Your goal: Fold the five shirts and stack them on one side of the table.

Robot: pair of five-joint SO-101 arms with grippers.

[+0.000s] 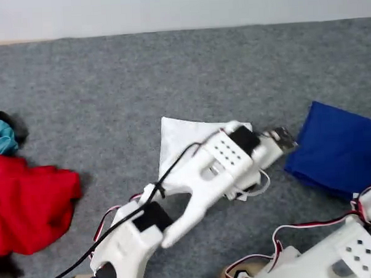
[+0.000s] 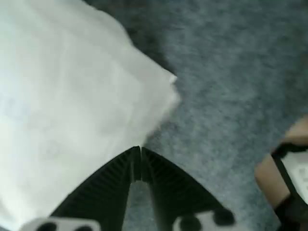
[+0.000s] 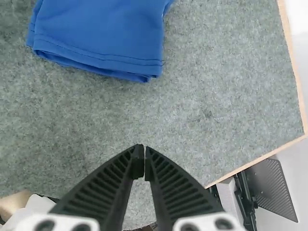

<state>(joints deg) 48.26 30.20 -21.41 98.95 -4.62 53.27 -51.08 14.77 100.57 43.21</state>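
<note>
Two folded: white shirt point(image 1: 179, 136) is lying flat; blue shirt point(image 1: 340, 147) is sitting apart from it, on the right arm's side.
Unfolded: red shirt point(image 1: 28, 207) is slumping crumpled, well apart from the white shirt, on the opposite side.
Left gripper point(image 2: 140, 151): pressing together at the white shirt's edge.
Right gripper point(image 3: 144, 150): hanging pressed together, well apart from the white shirt.
Handling: looking light and limp; I'd be pinching a folded edge, all layers.

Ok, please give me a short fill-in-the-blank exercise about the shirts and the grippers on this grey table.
1. The folded cloth shirt near the right gripper is ___ in colour.
2. The crumpled red shirt lies on the ___ side of the grey felt table.
3. The left gripper, at the edge of the flat white shirt, has its jaws ___.
Missing words: blue, left, shut.
</note>
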